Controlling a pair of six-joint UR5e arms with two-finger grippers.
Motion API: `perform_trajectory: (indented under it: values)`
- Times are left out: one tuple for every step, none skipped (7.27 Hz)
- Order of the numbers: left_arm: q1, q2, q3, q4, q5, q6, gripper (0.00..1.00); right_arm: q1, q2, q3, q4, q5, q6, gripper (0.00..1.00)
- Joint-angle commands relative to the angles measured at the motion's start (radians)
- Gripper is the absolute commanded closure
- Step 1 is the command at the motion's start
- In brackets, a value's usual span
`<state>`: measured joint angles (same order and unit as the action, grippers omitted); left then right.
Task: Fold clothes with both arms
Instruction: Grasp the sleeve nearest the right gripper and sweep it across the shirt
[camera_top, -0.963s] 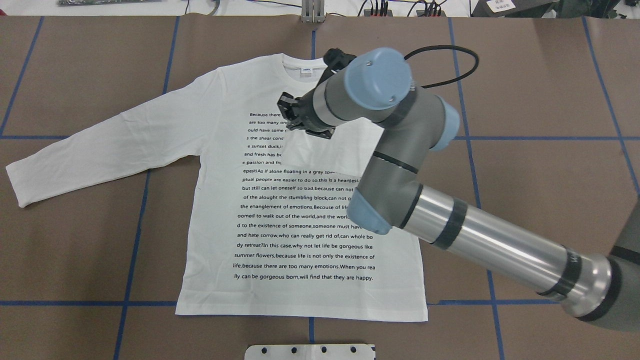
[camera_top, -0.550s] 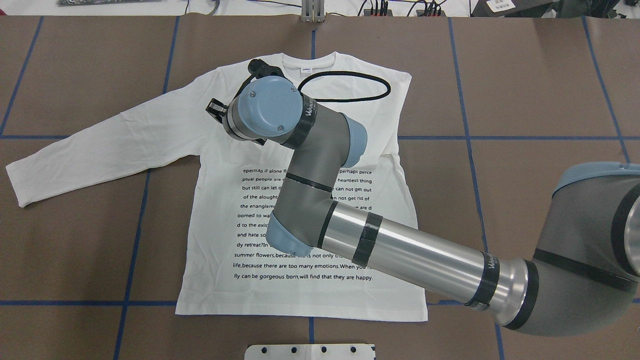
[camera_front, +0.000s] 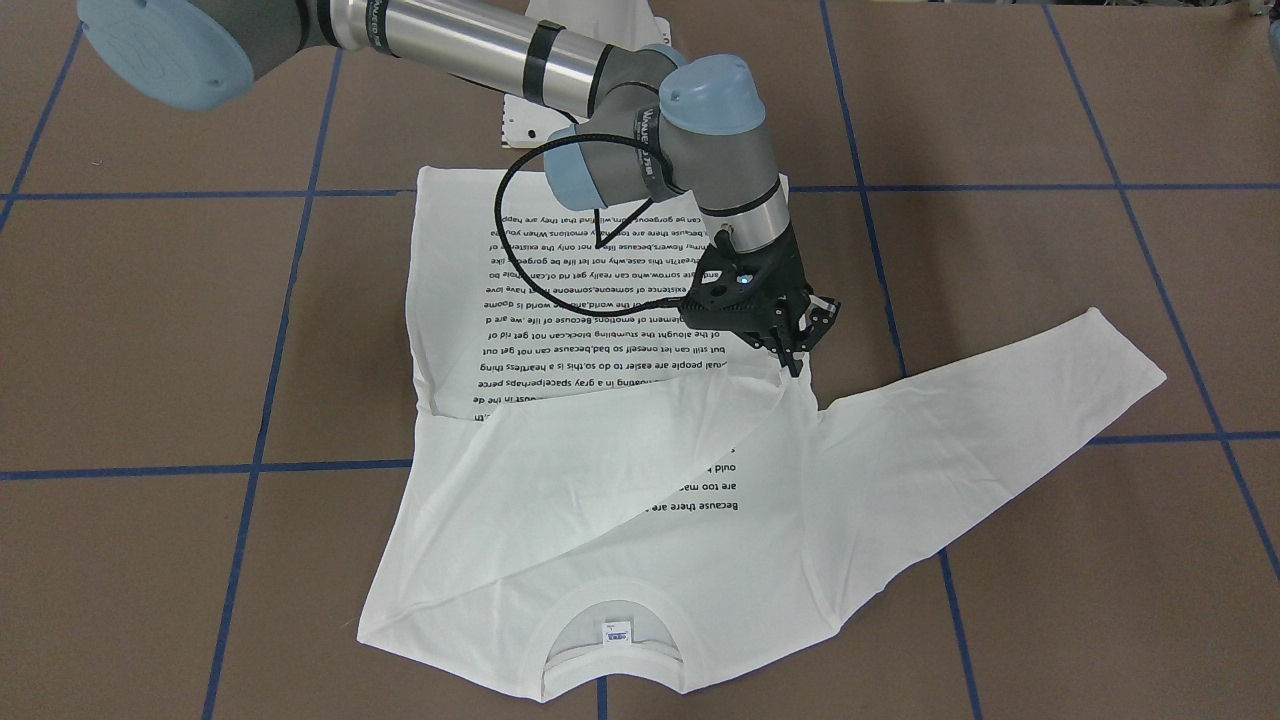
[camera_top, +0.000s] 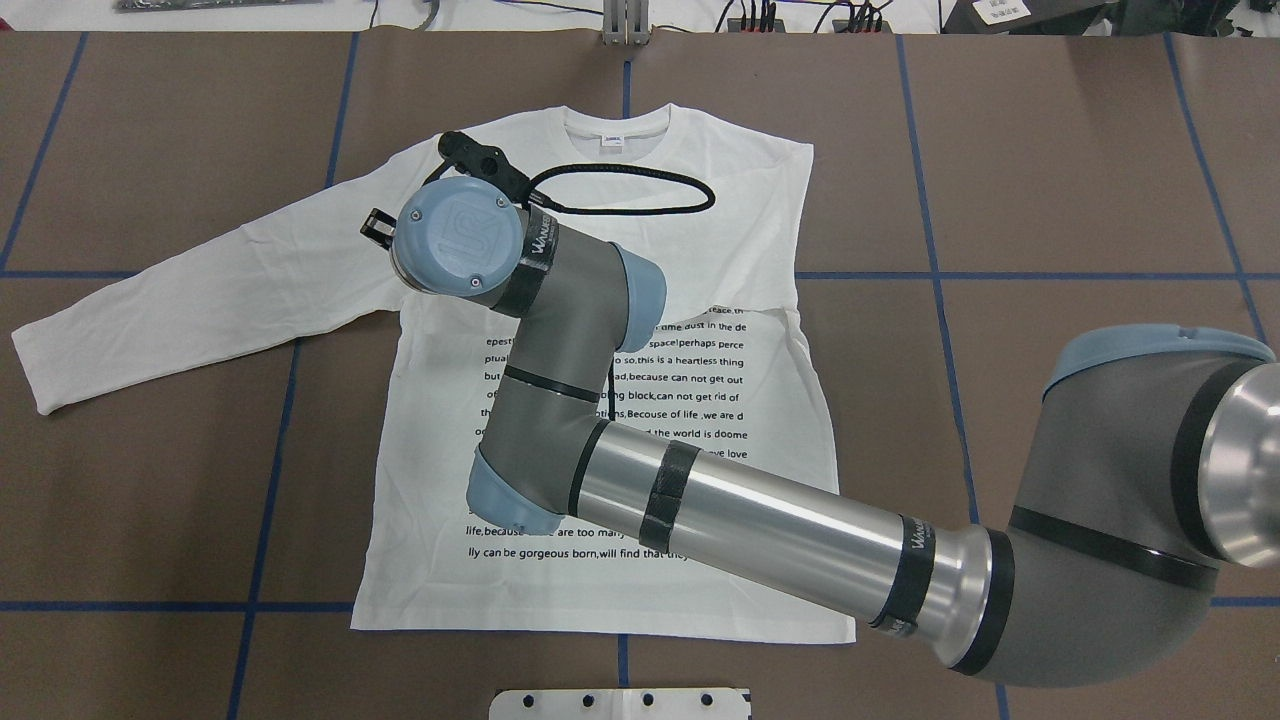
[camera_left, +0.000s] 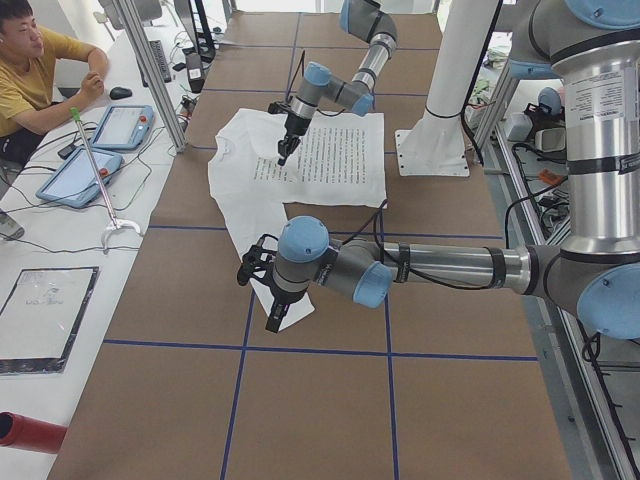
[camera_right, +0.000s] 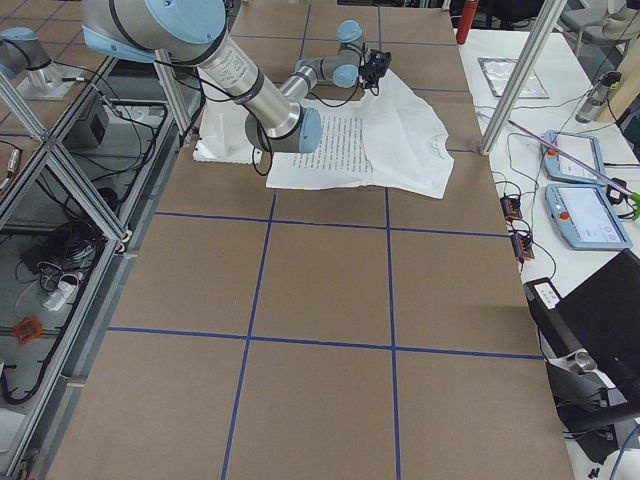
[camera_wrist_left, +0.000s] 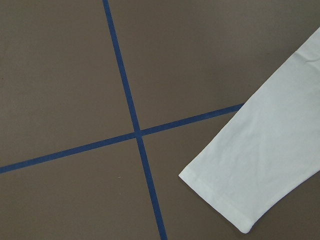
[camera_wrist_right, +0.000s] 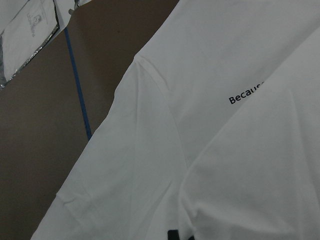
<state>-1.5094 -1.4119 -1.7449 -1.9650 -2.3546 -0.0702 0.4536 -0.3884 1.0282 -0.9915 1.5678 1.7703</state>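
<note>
Brown table (camera_top: 1080, 150), blue tape (camera_top: 1060, 275). The shirt (camera_top: 620, 590) lies flat. To my left of its collar (camera_front: 612, 593) my right gripper (camera_front: 795, 362) pinches the folded sleeve (camera_front: 600, 450) (fingers together, I judge). The free sleeve (camera_top: 180, 300) runs further left, its cuff below my left gripper (camera_left: 272, 322), whose fingers I cannot read.

Brown table (camera_top: 1050, 150) crossed by blue tape lines (camera_top: 1100, 275) — a yellow-shirted operator (camera_left: 30, 80) beside two tablets (camera_left: 125, 125).

T-shirt (camera_top: 700, 240): "a heartless thing"
</note>
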Motion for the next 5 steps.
perform_trajectory:
  values:
    - [0.0,0.005,-0.004,-0.002,0.0,0.001,0.0,-0.013,0.029,-0.035,0.001,-0.015,0.0,0.91]
    - [0.0,0.005,-0.004,-0.002,0.0,0.0,0.0,-0.013,0.045,-0.068,0.004,-0.023,0.0,0.71]
    - [0.002,0.005,-0.002,-0.003,-0.003,-0.005,0.0,-0.013,0.045,-0.068,0.004,-0.026,0.0,0.2]
    - [0.002,0.002,-0.004,-0.005,-0.014,-0.007,0.0,-0.013,0.046,-0.071,0.004,-0.031,0.0,0.02]
    - [0.006,-0.001,-0.008,-0.005,-0.015,-0.003,0.0,-0.013,0.046,-0.071,0.004,-0.031,0.0,0.01]
